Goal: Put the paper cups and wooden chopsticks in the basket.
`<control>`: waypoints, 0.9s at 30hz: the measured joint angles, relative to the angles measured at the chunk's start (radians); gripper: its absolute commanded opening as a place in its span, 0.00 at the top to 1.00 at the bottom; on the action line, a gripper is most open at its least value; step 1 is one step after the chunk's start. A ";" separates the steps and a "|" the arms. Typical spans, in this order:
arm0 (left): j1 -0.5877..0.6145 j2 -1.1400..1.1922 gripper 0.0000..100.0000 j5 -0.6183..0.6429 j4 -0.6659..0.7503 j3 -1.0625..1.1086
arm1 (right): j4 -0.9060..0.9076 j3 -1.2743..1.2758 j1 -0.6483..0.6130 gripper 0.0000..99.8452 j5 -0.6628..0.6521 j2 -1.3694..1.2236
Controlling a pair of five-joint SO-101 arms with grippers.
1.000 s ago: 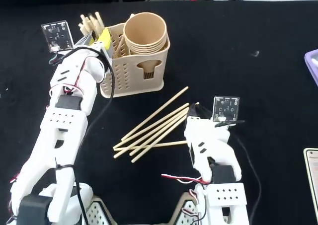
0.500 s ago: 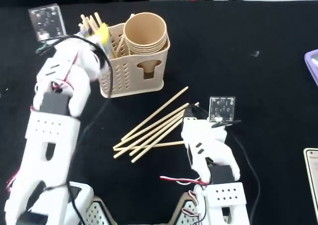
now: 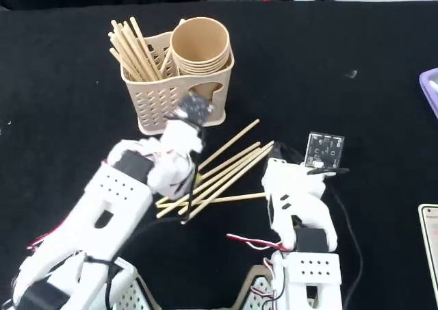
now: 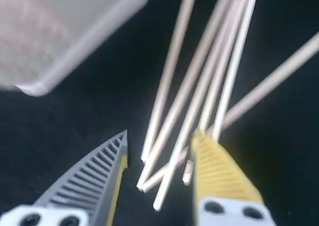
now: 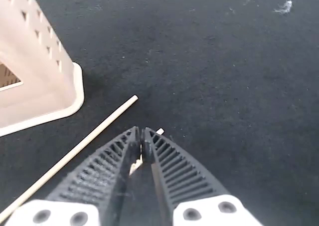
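1. The left gripper (image 4: 160,136), jaws spread, straddles the 8 o'clock ends of the loose chopsticks (image 3: 226,166).
2. The basket (image 3: 161,101), at their 11 o'clock, holds bundled chopsticks (image 3: 129,48) and paper cups (image 3: 200,44).
3. The right gripper (image 5: 142,136), clenched, sits at their 2 o'clock tips.

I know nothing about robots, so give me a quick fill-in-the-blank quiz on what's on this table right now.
1. The paper cups sit stacked ____ the basket.
2. The left end effector, over the loose wooden chopsticks, has its fingers ____.
3. The right end effector has its fingers ____.
Missing words: inside; open; shut.
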State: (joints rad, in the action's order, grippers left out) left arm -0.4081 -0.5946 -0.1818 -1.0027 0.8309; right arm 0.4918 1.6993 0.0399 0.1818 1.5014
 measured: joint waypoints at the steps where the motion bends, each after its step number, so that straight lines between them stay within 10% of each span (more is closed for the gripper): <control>1: -0.015 0.015 0.77 0.000 0.018 0.020 | 0.000 0.000 0.000 0.98 0.002 0.000; 27: -0.137 0.379 0.92 -0.009 0.204 0.006 | 0.000 0.000 -0.017 0.98 0.002 0.000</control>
State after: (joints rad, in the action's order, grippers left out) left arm -0.5447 -0.2156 -0.1910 -0.7986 0.8370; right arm 0.4918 1.6993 0.0230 0.1834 1.5014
